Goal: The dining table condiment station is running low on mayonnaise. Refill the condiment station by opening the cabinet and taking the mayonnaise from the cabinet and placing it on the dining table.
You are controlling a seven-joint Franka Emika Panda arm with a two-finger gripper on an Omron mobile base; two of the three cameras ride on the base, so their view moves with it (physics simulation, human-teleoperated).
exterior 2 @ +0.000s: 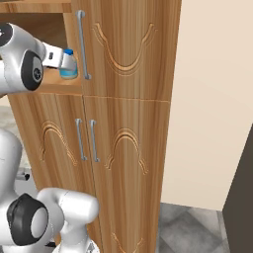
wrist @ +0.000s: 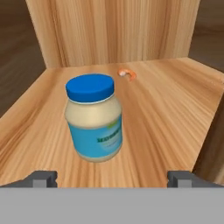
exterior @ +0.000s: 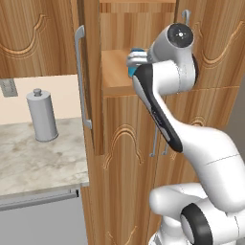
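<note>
The mayonnaise (wrist: 93,117), a squat cream jar with a blue lid and blue label, stood upright on the cabinet (exterior: 119,72) shelf. A small orange shrimp (wrist: 127,74) lay at its 1 o'clock. The gripper (wrist: 113,178) was spread wide, unclenched, just short of the jar.

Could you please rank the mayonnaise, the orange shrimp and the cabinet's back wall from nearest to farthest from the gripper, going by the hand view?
1. Mayonnaise: just ahead of the gripper, slightly left.
2. Shrimp: on the shelf behind the jar, slightly right.
3. Back wall: farthest, behind both.
</note>
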